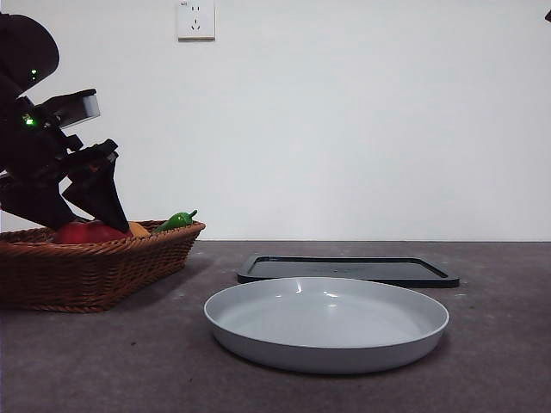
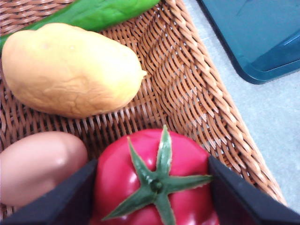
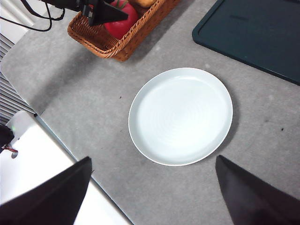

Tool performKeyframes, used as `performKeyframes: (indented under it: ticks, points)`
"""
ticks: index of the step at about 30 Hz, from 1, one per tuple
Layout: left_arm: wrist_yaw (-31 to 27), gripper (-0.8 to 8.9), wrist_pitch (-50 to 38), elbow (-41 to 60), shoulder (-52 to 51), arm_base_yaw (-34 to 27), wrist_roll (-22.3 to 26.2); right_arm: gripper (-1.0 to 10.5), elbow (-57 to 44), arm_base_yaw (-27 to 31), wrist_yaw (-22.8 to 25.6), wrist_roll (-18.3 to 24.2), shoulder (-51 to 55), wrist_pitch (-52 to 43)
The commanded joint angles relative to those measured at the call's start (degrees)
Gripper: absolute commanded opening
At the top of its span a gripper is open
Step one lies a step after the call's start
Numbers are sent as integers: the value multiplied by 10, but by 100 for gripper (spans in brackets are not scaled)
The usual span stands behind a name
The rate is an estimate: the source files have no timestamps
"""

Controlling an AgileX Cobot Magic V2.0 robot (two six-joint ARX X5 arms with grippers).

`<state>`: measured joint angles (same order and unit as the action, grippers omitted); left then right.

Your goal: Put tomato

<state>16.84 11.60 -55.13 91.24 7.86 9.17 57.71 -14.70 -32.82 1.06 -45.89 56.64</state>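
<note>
The red tomato (image 2: 117, 180) with a green calyx lies in the wicker basket (image 2: 201, 93), near its corner. My left gripper (image 2: 152, 161) reaches down into the basket, one black jaw pressed against each side of the tomato. In the front view the tomato (image 1: 86, 232) still sits low in the basket (image 1: 86, 271) under the left gripper (image 1: 86, 219). My right gripper (image 3: 152, 159) is open and empty, high above the table off to the side of the white plate (image 3: 180, 117). From there I also see the tomato (image 3: 119, 26) and the left gripper (image 3: 105, 11).
The basket also holds a yellow-orange fruit (image 2: 70, 70), a pinkish round one (image 2: 37, 164) and a green chili pepper (image 2: 103, 11). The shallow white plate (image 1: 327, 344) stands at the table's middle front. A dark flat tray (image 1: 344, 269) lies behind it.
</note>
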Motion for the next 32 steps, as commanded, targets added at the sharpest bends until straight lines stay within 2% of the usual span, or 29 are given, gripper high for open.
performKeyframes:
  ticks: [1, 16, 20, 26, 32]
  points:
    - [-6, 176, 5, -7, 18, 0, 6, 421, 12, -3, -2, -4, -5, -5]
    - [-5, 176, 28, -44, -40, 2, 2, 421, 12, -3, -2, -4, -5, -5]
    - [2, 177, 49, -57, -78, 13, -20, 421, 12, -3, 0, -4, -5, -5]
    - [56, 177, 55, -57, -131, 64, -43, 421, 12, -3, 3, -4, -5, -10]
    - [62, 177, 53, -57, -139, 152, -54, 421, 12, -3, 18, -4, -5, -11]
